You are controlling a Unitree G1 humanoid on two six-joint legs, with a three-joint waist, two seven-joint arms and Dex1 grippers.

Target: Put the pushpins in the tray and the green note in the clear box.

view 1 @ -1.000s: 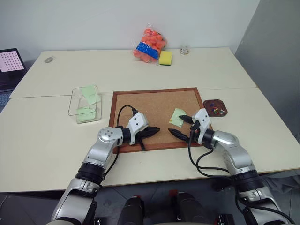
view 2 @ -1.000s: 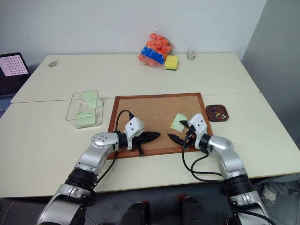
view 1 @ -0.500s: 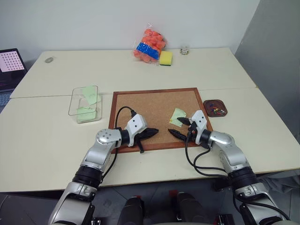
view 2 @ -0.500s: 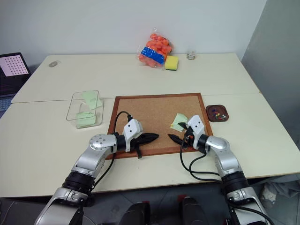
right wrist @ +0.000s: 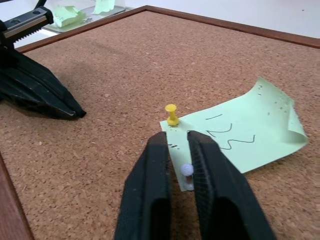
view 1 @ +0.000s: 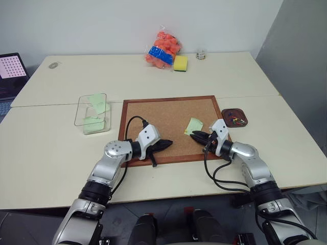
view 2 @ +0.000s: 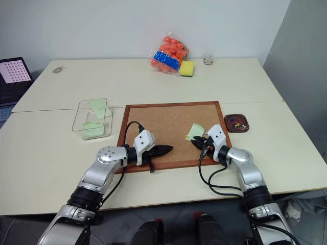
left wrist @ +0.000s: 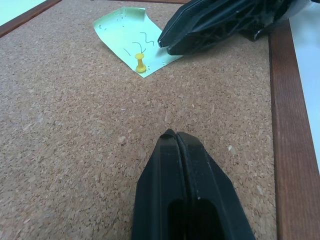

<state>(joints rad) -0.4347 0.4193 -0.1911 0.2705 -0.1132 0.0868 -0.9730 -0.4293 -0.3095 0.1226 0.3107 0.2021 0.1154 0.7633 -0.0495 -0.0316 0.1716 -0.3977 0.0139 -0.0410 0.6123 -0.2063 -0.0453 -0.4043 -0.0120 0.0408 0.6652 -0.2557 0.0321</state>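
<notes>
Your right gripper (right wrist: pixel 176 140) is pinched narrow on a tiny whitish pushpin (right wrist: pixel 186 171), which stands in the near edge of the pale green, thin square paper green note (right wrist: pixel 245 132). The note lies on the large wood-framed corkboard (view 1: pixel 153 115), toward its right side. A second pin, a small yellow pushpin (right wrist: pixel 171 114), stands just beyond your fingertips in another corner of the note, and it is untouched. Your left gripper (left wrist: pixel 172 135) is fully closed and empty, poised over bare cork and well apart from the note.

The step in hand looks like drawing the whitish pin out. Pull it straight back along its own shaft, away from the cork. Don't drag it sideways, or you may tear the paper or tug the note against the yellow pin. Keep the pinch firm, because the head is small and smooth and could squirt out from between the pads. Once it is free, carry it to the small shallow reddish-brown tray (view 1: pixel 226 113), which sits just off the board's right edge with several coloured pins already in it. Let go of the pin low over that dish.

The note probably can't go to the transparent plastic clear box (view 1: pixel 82 109), left of the board, until the yellow pin is out too.
</notes>
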